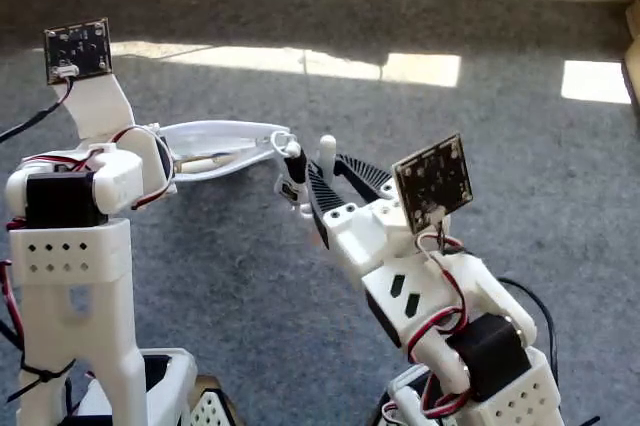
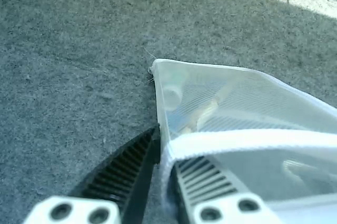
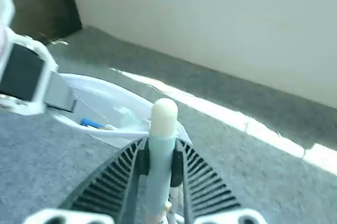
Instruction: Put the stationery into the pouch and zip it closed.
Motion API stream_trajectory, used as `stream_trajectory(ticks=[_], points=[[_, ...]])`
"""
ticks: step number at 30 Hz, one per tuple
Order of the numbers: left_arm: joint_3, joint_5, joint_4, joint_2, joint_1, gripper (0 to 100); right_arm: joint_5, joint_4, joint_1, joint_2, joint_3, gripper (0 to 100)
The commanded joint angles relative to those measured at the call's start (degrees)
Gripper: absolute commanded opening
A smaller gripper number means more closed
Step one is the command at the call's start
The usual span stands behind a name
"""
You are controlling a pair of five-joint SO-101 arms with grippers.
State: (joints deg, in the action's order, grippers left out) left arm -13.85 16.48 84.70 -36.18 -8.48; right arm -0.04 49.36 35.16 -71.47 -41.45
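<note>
While the left end effector (image 2: 164, 149) was pinched shut on the white band along the edge of the translucent white mesh pouch (image 2: 237, 108), the right end effector (image 3: 159, 148) was clamped on a pale-green pen with a cream cap (image 3: 162, 124). The pen was held upright, cap up.

Layout, high view: the pouch (image 1: 225, 141) ran left to right from the left arm toward the centre, over the grey felt-covered tabletop (image 1: 480, 146). Couldn't tell whether it touched the felt or hung clear. The pen (image 1: 327, 151) stood just beside the pouch's right end, outside it, not in.

Some contents were already visible through the mesh:
- pale stick-shaped items (image 2: 205, 114)
- a small blue piece (image 3: 89, 123)

My read on the step was loading, with the pen staged at the mouth, insertion not yet done and the zip untouched. From the right wrist view the rim looked bowed open toward the pen, but how wide it gaped wasn't clear.

What the next move called for, as I saw it:
- Tip the pen from upright to roughly in line with the pouch's length.
- Lead one end over the rim and feed it leftward.
- Open the right end effector only once most of the barrel was past the rim.
- Keep the left grip firm on the band so the mouth didn't fold shut.

Zipping would come after that.
</note>
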Motion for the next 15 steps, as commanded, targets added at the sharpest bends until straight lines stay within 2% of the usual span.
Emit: stream_trajectory(ticks=[1, 10, 15], points=[[1.45, -0.53, -1.41, -0.57, 1.27, 1, 0.79, -4.88, 4.18, -1.45, 6.46, 0.3], [1.27, -0.53, -1.41, -0.57, 1.27, 1, 1.58, -15.87, 11.47, -1.36, 11.21, 0.3], [1.27, -0.53, -1.41, -0.57, 1.27, 1, 8.62, -25.01, 13.85, -0.92, 8.22, 0.3]])
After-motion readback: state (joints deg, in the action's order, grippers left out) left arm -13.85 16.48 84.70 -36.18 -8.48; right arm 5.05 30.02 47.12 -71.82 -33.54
